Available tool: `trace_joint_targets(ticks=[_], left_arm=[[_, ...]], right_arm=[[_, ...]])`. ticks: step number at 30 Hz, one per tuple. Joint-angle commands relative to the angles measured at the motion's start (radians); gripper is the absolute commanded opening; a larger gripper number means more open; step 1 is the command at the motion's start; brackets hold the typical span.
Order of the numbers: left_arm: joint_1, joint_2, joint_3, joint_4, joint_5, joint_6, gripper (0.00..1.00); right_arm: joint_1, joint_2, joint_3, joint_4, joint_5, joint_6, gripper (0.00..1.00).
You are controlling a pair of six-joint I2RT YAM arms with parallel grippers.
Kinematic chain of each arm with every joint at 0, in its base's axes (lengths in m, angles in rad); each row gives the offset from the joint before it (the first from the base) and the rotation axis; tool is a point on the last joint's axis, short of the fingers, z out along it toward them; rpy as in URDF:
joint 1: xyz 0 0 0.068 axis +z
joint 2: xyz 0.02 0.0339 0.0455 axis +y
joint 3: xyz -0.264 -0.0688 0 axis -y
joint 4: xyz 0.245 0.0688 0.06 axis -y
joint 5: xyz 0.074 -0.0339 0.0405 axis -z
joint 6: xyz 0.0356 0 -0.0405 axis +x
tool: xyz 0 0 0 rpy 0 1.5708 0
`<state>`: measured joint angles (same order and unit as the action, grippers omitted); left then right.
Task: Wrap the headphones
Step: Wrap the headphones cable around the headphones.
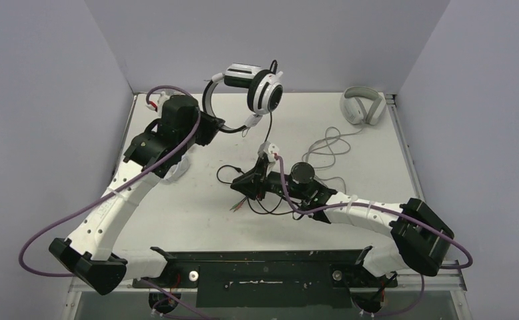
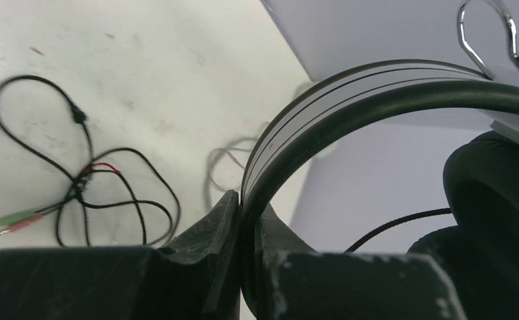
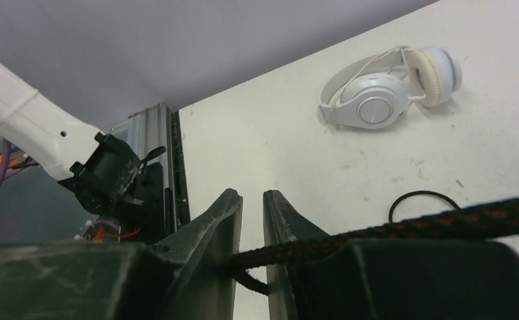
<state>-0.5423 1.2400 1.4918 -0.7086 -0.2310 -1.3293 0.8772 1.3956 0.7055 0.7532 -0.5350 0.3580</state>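
The black-and-white headset point(image 1: 260, 90) hangs in the air at the back of the table. My left gripper point(image 1: 210, 128) is shut on its black headband point(image 2: 350, 93), which stands pinched between the fingers of that gripper point(image 2: 247, 200). A black ear pad point(image 2: 497, 200) hangs at the right. Its black cable point(image 1: 267, 200) drops to a loose tangle point(image 2: 103, 193) on the table, ending in green and pink plugs point(image 2: 13, 220). My right gripper point(image 1: 239, 185) is well above the tangle. Its jaws point(image 3: 251, 195) are closing on a braided black-and-red stretch of cable point(image 3: 377, 233). A small all-white pair lies at the left, by my left arm.
A light grey over-ear pair point(image 1: 362, 105) lies at the back right corner. Its long grey cable point(image 1: 330, 145) loops towards the middle. Walls close in the back and both sides. A black rail point(image 1: 263, 257) runs along the near edge.
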Motion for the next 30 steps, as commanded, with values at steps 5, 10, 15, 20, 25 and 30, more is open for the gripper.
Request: trace_joint_targets(ticks=[5, 10, 15, 20, 25, 30], left_arm=[[-0.005, 0.038, 0.090, -0.124, -0.428, 0.033, 0.00], [-0.005, 0.040, 0.078, -0.143, -0.609, 0.099, 0.00], [-0.004, 0.063, 0.070, -0.150, -0.710, 0.215, 0.00], [-0.004, 0.094, 0.058, -0.141, -0.733, 0.319, 0.00], [0.001, 0.120, 0.034, -0.125, -0.618, 0.347, 0.00], [0.105, 0.101, 0.033, -0.092, -0.310, 0.249, 0.00]], right_arm=[[0.089, -0.093, 0.147, -0.313, 0.058, -0.070, 0.00], [0.100, -0.155, 0.186, -0.462, 0.039, -0.087, 0.00], [0.102, -0.195, 0.259, -0.632, -0.008, -0.134, 0.00], [0.102, -0.193, 0.393, -0.805, -0.028, -0.197, 0.00], [0.100, -0.177, 0.489, -0.921, -0.034, -0.258, 0.00], [0.099, -0.151, 0.479, -0.947, -0.003, -0.288, 0.00]])
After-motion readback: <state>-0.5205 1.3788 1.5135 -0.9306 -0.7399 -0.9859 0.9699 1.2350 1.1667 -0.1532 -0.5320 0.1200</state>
